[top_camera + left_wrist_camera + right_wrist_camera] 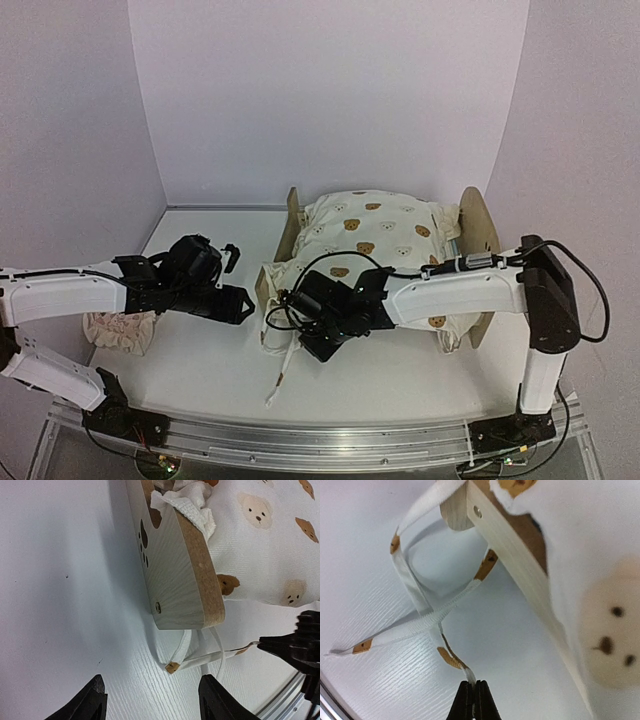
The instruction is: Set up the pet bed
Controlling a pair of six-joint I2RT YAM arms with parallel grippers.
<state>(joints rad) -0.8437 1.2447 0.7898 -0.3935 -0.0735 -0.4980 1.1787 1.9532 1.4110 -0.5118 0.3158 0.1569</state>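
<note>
Top external view puts the pet bed right of centre on the bench. Its long axis runs left to right, with the rounded headboard at the right and the low footboard toward the left arm. A bear-print quilt is heaped in the frame and spills over the near rail. It hides any mattress beneath it. A ruffled pillow lies outside the bed, on the bench under the left arm.

The right end effector is pressed shut, and one quilt tie runs into its tips. This is just off the near footboard corner, where other ties cross loosely on the bench. The bed lies ahead of it and to its right.

The left end effector stands wide with nothing in it. It points at the footboard's outer face, near but not touching.

Judging from this, the coming move turns on that tie. It trails away from the corner toward the right, the right arm already has it, and the left arm is placed to steady the footboard.
</note>
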